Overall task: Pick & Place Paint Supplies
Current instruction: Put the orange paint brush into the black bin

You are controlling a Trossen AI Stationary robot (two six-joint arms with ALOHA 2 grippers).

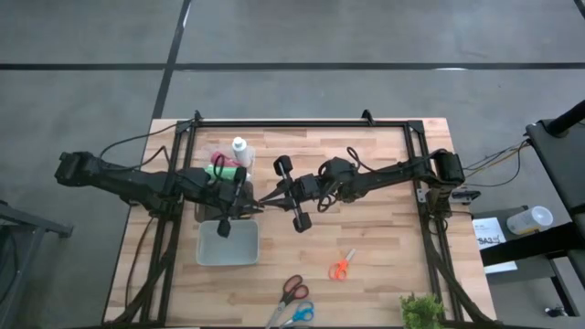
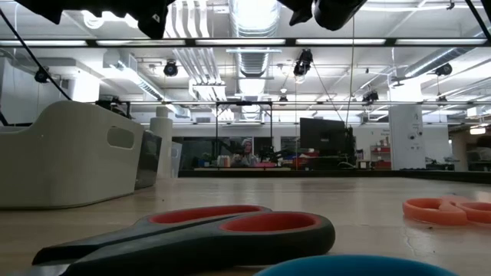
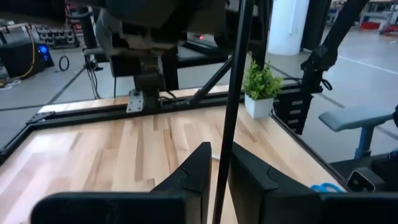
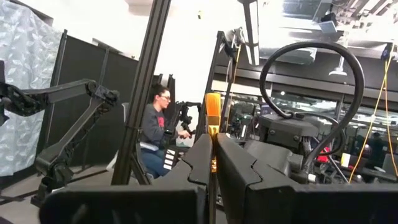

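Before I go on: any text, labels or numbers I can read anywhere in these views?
None can be read.
White sheet off the table's right edge: dark print, too small to read.
White paint bottle: no label legible.
Cylindrical container at right: no text legible.
Room behind the table in the low view: no readable signs.

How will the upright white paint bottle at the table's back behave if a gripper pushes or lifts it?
The white paint bottle stands upright, tall and narrow, so a push near its cap could tip it. Its body looks round, so once down it may roll. It appears small, likely light. The left gripper and right gripper, holding a brush, hang mid-table.
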